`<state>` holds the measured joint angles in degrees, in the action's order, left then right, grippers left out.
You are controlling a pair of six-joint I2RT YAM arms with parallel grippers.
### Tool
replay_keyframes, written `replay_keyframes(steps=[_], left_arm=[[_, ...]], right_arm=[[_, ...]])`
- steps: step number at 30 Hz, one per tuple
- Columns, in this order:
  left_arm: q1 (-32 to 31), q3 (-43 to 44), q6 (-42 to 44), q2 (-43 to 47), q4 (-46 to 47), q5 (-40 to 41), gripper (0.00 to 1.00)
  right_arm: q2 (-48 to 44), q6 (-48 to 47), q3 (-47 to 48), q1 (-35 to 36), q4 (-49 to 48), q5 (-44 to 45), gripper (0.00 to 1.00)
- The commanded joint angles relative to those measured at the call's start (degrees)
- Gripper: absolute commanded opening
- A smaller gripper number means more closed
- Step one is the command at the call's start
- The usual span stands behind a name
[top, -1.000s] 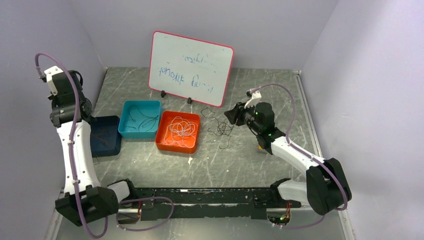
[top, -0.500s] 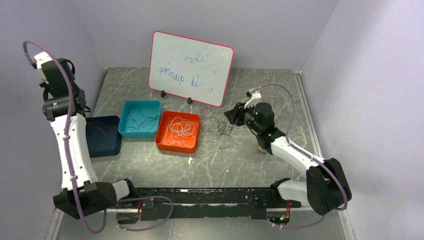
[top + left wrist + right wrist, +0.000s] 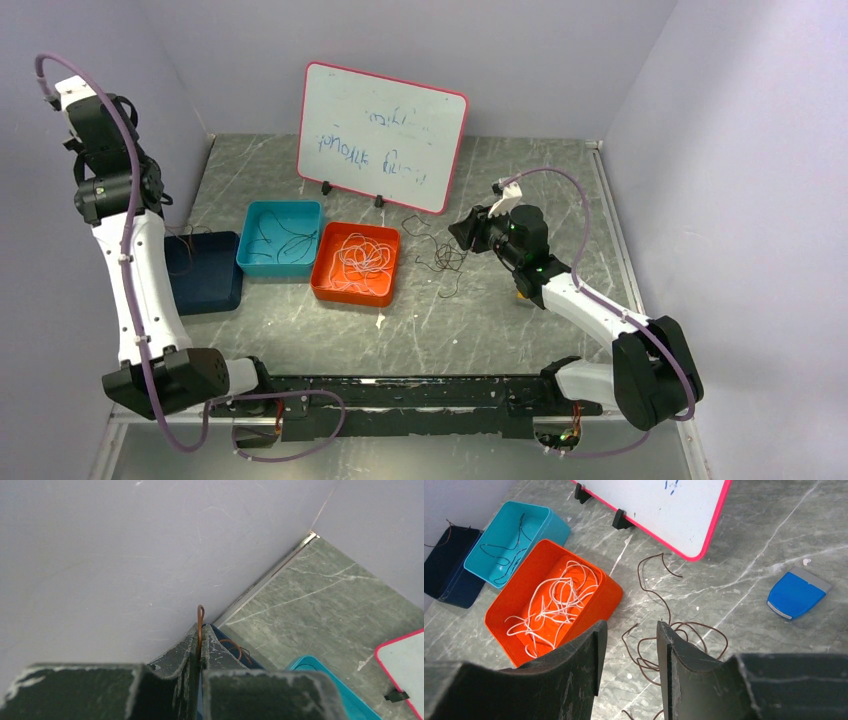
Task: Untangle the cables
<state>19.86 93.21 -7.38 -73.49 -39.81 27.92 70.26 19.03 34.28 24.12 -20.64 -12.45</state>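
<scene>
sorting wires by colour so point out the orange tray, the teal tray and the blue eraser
orange tray [image 3: 352, 297], top view, near wall
teal tray [image 3: 276, 270], top view, near wall
blue eraser [image 3: 798, 594], right wrist view, top face

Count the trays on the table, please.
3. The dark blue tray sits at the far left, the teal tray right beside it, and the orange tray next to that, nearer the middle. No others show.
</scene>
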Motion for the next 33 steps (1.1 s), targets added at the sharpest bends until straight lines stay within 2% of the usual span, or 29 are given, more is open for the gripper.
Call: replay_keyframes(steps=[1, 6, 14, 25, 33], left_arm=[[0.61, -3.14, 2.71, -0.76, 5.73, 0.63, 0.07], [0.58, -10.74, 3.18, -1.57, 10.24, -0.18, 0.07], [0.61, -20.18, 0.22, -2.08, 12.25, 0.10, 0.07], [1.38, -27.02, -6.95, 1.25, 7.72, 5.56, 0.07], [1.41, -25.26, -7.08, 9.58, 6.18, 8.56, 0.07]], right_arm=[[0.07, -0.47, 0.87, 0.41, -0.05, 0.16, 0.45], [1.16, -0.16, 1.38, 0.49, -0.37, -0.77, 0.45], [1.16, -0.22, 1.58, 0.49, 0.22, -0.95, 0.45], [2.48, 0.15, 2.17, 0.88, 0.12, -1.59, 0.45], [3.72, 0.17, 3.06, 1.48, 0.63, -1.81, 0.45]])
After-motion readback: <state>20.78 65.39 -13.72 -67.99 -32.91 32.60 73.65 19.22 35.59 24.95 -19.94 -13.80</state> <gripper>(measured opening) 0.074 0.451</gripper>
